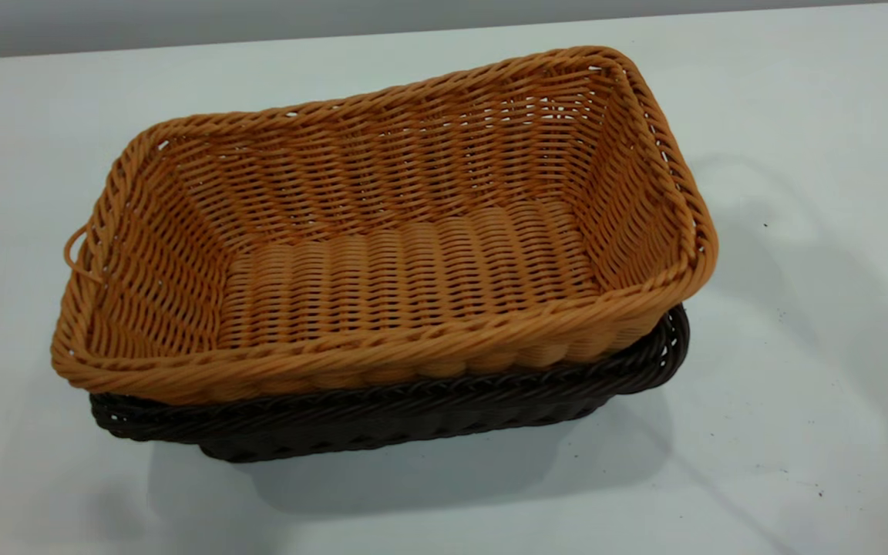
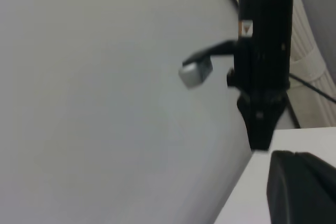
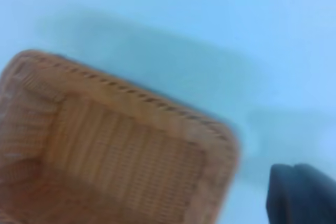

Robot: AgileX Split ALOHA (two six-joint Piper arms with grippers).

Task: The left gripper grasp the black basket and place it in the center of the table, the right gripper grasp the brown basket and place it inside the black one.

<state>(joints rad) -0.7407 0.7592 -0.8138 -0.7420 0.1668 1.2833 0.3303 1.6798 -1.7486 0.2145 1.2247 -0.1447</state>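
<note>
Brown basket nested in the black basket on the white table, both grippers clear of them.

In the exterior view we see, nearest, the black basket (image 1: 382, 420) standing on the table (image 1: 798, 432), its dark braided rim and front wall showing below the brown basket (image 1: 382, 231); the brown basket sits inside it, tilted a little, its small loop at the short end on that view's left. Neither arm shows there. In the right wrist view we look down on one corner of the brown basket (image 3: 115, 150), with a dark part of the right gripper (image 3: 302, 195) at the picture's edge, apart from the rim; we cannot tell how its fingers stand. In the left wrist view a dark part of the left gripper (image 2: 302, 187) shows, fingers likewise untellable, and beyond it the other arm (image 2: 262, 61) over the table's edge.
</note>
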